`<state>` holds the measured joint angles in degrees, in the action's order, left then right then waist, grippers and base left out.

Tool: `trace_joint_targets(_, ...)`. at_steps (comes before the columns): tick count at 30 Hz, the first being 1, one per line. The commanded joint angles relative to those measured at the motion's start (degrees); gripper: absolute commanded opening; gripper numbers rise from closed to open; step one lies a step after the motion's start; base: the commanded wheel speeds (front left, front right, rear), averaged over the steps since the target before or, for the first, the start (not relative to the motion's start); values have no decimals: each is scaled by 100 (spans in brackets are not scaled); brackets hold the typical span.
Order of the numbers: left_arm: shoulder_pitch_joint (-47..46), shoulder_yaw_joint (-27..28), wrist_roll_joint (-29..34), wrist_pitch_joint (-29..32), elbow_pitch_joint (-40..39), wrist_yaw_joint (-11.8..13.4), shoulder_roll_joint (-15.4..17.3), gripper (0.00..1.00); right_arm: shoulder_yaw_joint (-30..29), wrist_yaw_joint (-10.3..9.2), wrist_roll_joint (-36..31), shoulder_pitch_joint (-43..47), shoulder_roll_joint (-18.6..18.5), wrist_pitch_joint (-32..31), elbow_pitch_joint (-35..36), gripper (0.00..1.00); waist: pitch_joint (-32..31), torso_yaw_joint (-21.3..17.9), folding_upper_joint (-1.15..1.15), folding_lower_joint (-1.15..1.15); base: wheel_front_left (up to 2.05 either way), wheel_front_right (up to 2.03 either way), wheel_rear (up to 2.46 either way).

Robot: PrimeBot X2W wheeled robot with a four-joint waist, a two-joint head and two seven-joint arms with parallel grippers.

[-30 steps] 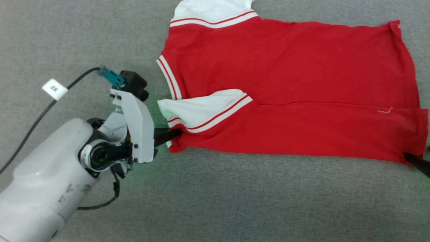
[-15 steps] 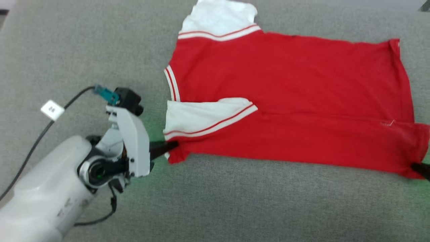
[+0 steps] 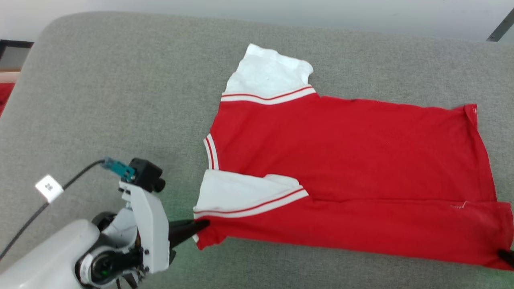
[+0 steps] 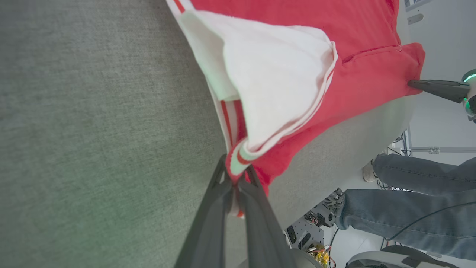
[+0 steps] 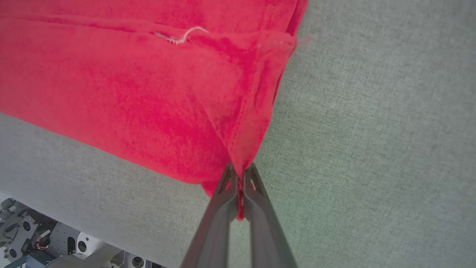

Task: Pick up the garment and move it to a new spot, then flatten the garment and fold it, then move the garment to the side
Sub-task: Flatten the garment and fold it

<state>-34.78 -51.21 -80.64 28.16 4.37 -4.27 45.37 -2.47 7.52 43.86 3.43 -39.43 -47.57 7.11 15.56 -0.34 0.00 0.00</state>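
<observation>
Red jersey [image 3: 341, 160] is laid across the grey padded surface [image 3: 120, 100], collar end toward the robot's left, hem toward its right. Plain red cloth is turned up. The near long edge is folded up over the body, and a white sleeve [image 3: 241, 194] with red-and-white trim is seen lying on top of that fold. At the far side, a second white sleeve [image 3: 267, 76] is spread flat on the surface.

The left hand [image 3: 202, 224] is closed on the jersey's near-left corner, at the striped trim just below the folded sleeve. In the left wrist view the cloth is pinched between both dark fingers [image 4: 256, 208] and the corner is held slightly off the surface.

The right hand [image 3: 505, 255] is closed on the near-right hem corner. In the right wrist view red cloth is clamped between its fingers and drawn to a point.

The jersey's near edge is stretched between the two hands, close to the near edge of the surface.

A black cable [image 3: 28, 222] with a white tag [image 3: 49, 187] is seen beside the left arm. A person's legs [image 4: 416, 208] in jeans are seen past the surface edge in the left wrist view.
</observation>
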Motion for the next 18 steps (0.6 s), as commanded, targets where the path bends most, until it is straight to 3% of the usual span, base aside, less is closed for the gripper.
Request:
trace_joint_targets(1, 146, 10, 43, -69, -156, 66, 75, 0, -136, -6, -48, 188, 62, 7, 106, 0, -20, 10, 0, 0, 0, 0, 0)
trace_joint_targets(6, 346, 39, 77, -246, -461, 235, 187, 0, -371, -6, -118, 480, 235, -29, 412, 4, -104, 23, 0, 0, 0, 0, 0)
trace_joint_targets(7, 368, 59, 101, -314, -480, 255, 195, 0, -407, -6, -149, 473, 272, 20, 463, 39, -124, 20, 0, 0, 0, 0, 0)
trace_joint_targets(8, 387, 97, 136, -419, -495, 276, 194, 46, -464, -6, -191, 434, 333, 85, 490, 100, -150, 19, 0, 0, 0, 0, 0)
trace_joint_targets(9, 439, 149, 125, -542, -483, 321, 182, 83, -520, -6, -227, 385, 408, 139, 490, 100, -180, 15, 0, 0, 0, 0, 0)
trace_joint_targets(10, 499, 198, 118, -670, -484, 360, 173, 100, -564, -5, -265, 323, 458, 208, 523, 100, -206, 13, 0, 0, 0, 0, 0)
trace_joint_targets(18, 1078, 569, 646, -2304, -577, 687, 65, 100, -764, -6, -765, -18, 873, 1225, 471, 100, -402, 170, 0, 0, 0, 0, 0)
